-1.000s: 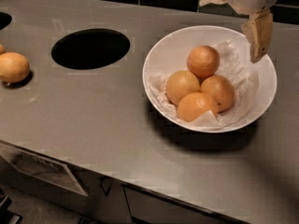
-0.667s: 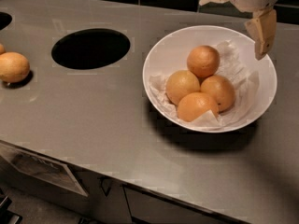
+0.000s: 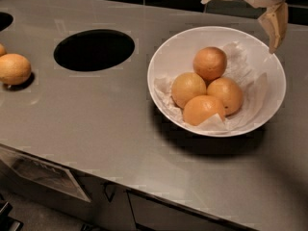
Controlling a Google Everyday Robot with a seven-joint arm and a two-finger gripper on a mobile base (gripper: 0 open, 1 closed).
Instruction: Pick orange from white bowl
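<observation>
The orange [image 3: 210,63] sits at the back of a cluster of four fruit in the white bowl [image 3: 166,57], on a crumpled paper lining [image 3: 243,61] and against the two paler fruit in front of it. The gripper [image 3: 239,24] hangs above the bowl's far right rim, its two fingers spread wide and holding nothing. The orange lies below it and toward the left of the view, nearest of the four, and being round it likely favours no grasp axis.

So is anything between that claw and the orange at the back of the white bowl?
Nothing visible does. The claw hangs open above the white bowl's far right rim, with open air down to the orange, which lies uncovered. Three other oranges crowd its near side and white paper lines the bowl beside it.
</observation>
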